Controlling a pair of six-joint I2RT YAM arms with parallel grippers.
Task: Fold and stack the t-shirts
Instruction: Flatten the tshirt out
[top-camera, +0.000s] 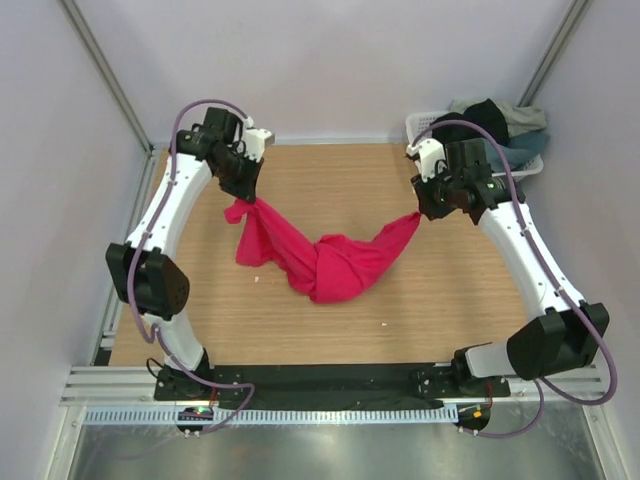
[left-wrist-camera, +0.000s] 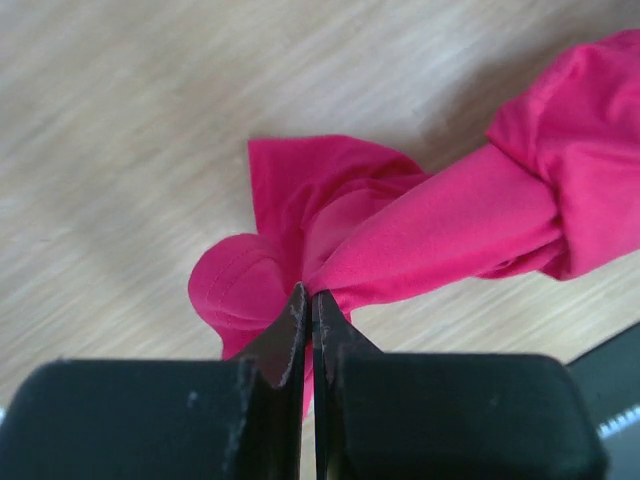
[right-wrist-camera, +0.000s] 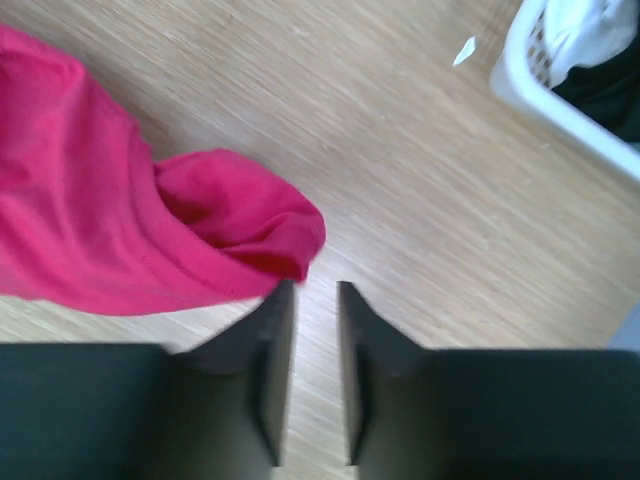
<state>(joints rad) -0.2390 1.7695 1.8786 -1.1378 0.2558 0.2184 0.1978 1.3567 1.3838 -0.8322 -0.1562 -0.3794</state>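
Observation:
A crimson-pink t-shirt (top-camera: 325, 258) hangs bunched between the two arms over the wooden table, its middle sagging onto the wood. My left gripper (top-camera: 238, 200) is shut on one end of it; the left wrist view shows the cloth (left-wrist-camera: 420, 230) pinched between the closed tips (left-wrist-camera: 309, 298). My right gripper (top-camera: 422, 212) is at the shirt's other end. In the right wrist view its jaws (right-wrist-camera: 317, 290) stand slightly apart with bare wood between them, and the shirt's end (right-wrist-camera: 230, 215) lies right at the left fingertip. More t-shirts (top-camera: 500, 125), dark and grey-green, fill the basket.
A white lattice basket (top-camera: 428, 122) stands at the table's back right corner, close behind my right gripper; its rim (right-wrist-camera: 560, 95) shows in the right wrist view. Grey walls and metal posts enclose the table. A black strip runs along the near edge by the arm bases.

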